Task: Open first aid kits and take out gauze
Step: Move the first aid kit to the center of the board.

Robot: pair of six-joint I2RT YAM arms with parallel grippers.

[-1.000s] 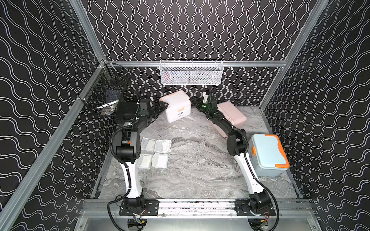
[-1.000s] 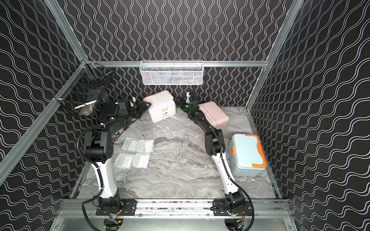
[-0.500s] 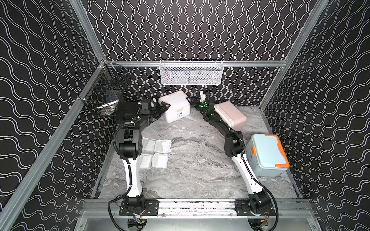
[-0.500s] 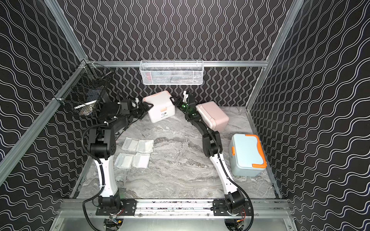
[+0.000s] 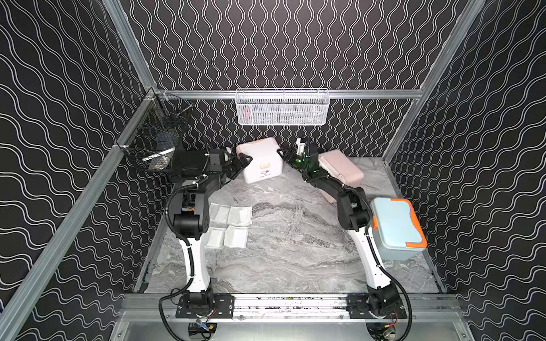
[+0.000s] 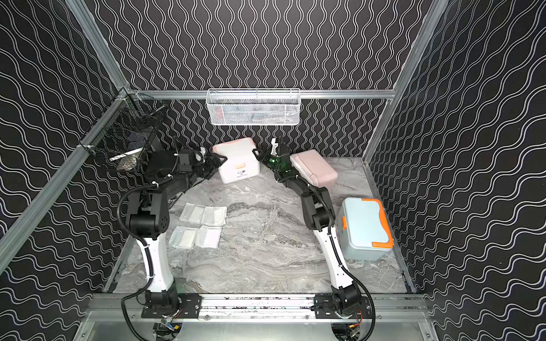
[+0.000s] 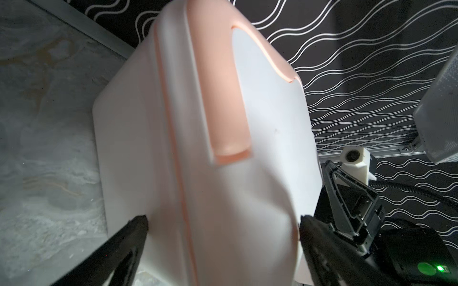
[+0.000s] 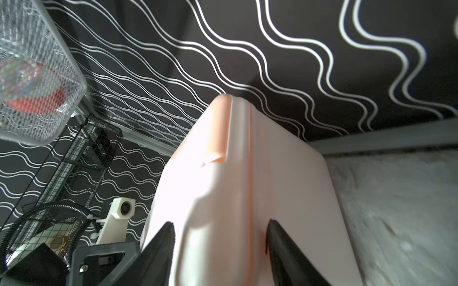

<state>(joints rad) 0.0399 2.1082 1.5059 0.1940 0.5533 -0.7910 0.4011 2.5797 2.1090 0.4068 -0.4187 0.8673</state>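
Robot cell, both top views: white first aid kit [image 5: 260,161], shut, sits between left pincer [image 5: 243,161] and right pincer [image 5: 284,154], one at each end. Gauze packets [image 5: 236,215] lie on surface [image 5: 295,236] well nearer the arm bases than left pincer. Left wrist view: left pincer spread wide, kit's end between its fingers. Right wrist view: right pincer partly closed astride kit's lid seam; true grip cannot be told. Risk: uneven squeeze may slide or tip kit, or pincer tips may slip off smooth plastic, leaving lid shut.

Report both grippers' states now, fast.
Left gripper: open, jaws flanking the white kit, no grip seen.
Right gripper: jaws around the white kit's other end; grip cannot be told.
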